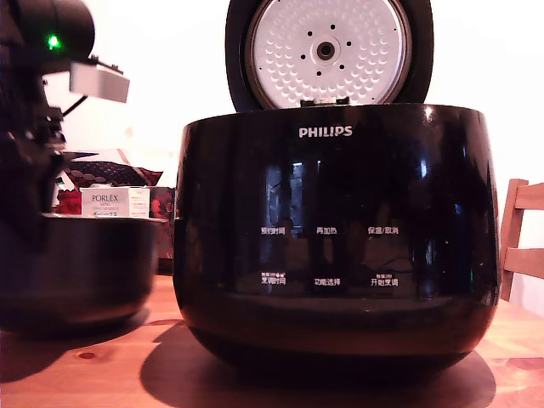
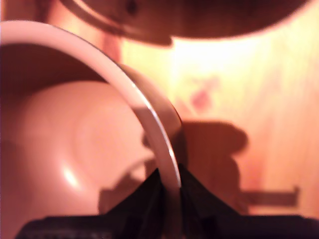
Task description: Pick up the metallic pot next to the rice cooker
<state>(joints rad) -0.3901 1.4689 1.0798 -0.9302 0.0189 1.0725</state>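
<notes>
ARX5 gripper [image 2: 169, 199] clamps the metallic pot [image 1: 81, 272] by its rim, one finger inside the wall, one outside, per wrist view; a thin lip is the only hold on a handle-free bowl. Pot sits lower left of exterior view, just beside the rice cooker [image 1: 336, 229], w/ base seemingly on the wooden table [image 1: 93, 374], lift not yet evident.

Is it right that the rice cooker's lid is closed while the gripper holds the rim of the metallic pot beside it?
Not quite. The lid of the rice cooker is open: the exterior view shows it standing upright with its dimpled inner plate facing the camera. The rest holds: in the wrist view the gripper is on the rim of the metallic pot, one finger on each side.
</notes>
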